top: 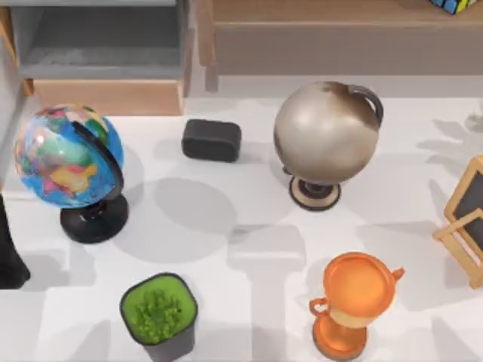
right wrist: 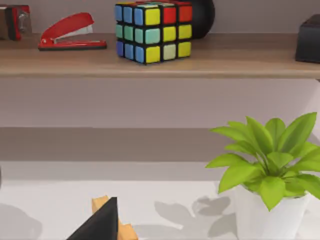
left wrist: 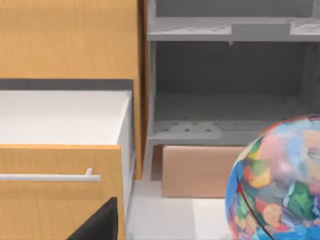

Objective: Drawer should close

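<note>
**At the counter's back left, drawer (top: 106, 96) stands open**

Its white floor shows behind the light-wood front panel, to the left of the coloured globe (top: 68, 157). The left pincer (left wrist: 97, 225) sits well apart from that panel. I cannot tell the grip of it or of the right pincer (right wrist: 102, 222).

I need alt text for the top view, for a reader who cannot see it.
An open grey shelf unit with a light-wood base sits at the table's far left. Before it stand a multicoloured globe, a grey-beige globe, a black block, an orange trophy and a potted green plant.
</note>
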